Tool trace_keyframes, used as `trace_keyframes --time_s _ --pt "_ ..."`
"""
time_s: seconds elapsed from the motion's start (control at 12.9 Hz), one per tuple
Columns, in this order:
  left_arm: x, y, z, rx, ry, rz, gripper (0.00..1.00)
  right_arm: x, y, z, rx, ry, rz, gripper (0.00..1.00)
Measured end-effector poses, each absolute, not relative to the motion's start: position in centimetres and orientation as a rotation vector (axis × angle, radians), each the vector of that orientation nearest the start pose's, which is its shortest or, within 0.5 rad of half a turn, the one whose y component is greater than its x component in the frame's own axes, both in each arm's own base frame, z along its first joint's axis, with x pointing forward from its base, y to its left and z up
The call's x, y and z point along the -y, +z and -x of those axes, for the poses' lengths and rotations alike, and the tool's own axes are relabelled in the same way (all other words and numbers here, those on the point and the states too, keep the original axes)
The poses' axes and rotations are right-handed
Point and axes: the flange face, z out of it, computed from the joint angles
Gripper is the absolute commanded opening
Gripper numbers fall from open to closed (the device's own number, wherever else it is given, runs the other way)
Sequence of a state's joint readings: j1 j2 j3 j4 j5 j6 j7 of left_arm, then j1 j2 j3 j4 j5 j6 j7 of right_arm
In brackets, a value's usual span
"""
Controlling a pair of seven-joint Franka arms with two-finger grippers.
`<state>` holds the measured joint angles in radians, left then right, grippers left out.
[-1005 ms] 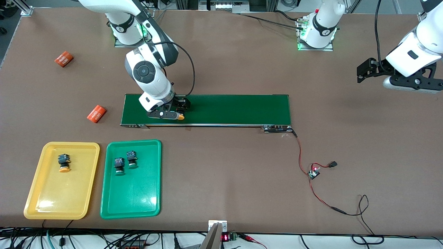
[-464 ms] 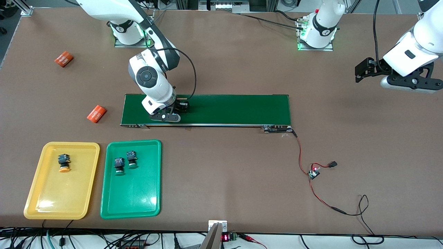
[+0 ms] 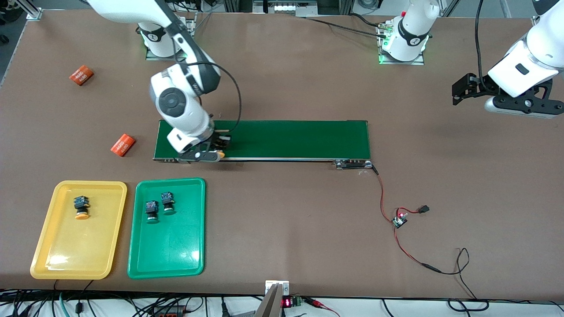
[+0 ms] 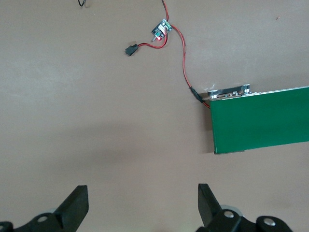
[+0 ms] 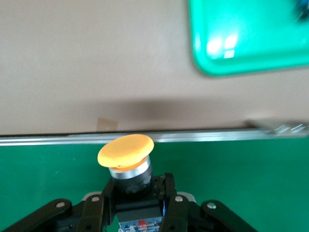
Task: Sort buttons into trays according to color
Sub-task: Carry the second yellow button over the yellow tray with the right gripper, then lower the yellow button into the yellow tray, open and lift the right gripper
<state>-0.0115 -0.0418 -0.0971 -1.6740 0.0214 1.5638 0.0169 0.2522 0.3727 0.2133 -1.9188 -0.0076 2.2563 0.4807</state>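
My right gripper [image 3: 210, 154] is shut on a button with a yellow-orange cap [image 5: 125, 150]. It holds the button by its black body over the camera-side edge of the dark-green belt [image 3: 286, 138]. The yellow tray [image 3: 48, 246] holds one yellow-capped button [image 3: 81, 208]. The green tray [image 3: 167, 251] holds two green-capped buttons [image 3: 151, 211] [image 3: 167, 203] side by side. My left gripper [image 4: 142, 198] hangs open and empty over bare table past the belt's end at the left arm's side, where it waits.
Two orange blocks [image 3: 81, 75] [image 3: 123, 145] lie on the table toward the right arm's end. A red-and-black wire runs from the belt's end to a small circuit board [image 3: 400, 219]. A corner of the green tray [image 5: 251, 48] shows in the right wrist view.
My right gripper has closed on the yellow-capped button on the belt and shifted with it toward the belt's edge nearest the trays. The left arm has barely moved.
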Motion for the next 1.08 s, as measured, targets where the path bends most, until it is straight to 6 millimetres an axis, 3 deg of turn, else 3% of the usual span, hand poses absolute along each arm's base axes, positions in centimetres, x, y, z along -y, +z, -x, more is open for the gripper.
trace_keyframes --time_s 0.15,0.23,0.39,0.54,0.77,1.08 --pt "5.8 59.9 -53.5 -0.198 0.103 3.105 1.0 -22.0 32.7 -59.6 0.053 0.051 3.098 0.03" --pt "5.8 59.9 -53.5 -0.199 0.102 3.105 1.0 -19.0 32.8 -61.2 0.091 0.038 3.099 0.03" --pt "5.9 59.9 -53.5 -0.199 0.101 3.105 1.0 -12.3 31.4 -64.3 0.174 0.037 3.094 0.03" --pt "5.9 60.0 -53.5 -0.199 0.1 3.105 1.0 -6.2 28.6 -66.7 0.257 0.052 3.102 0.04" --pt "5.9 60.0 -53.5 -0.198 0.1 3.105 1.0 -1.3 25.0 -68.2 0.313 0.084 3.125 0.04" --pt "6.0 60.1 -53.5 -0.2 0.095 3.105 1.0 3.2 23.1 -68.7 0.37 0.041 3.189 0.07"
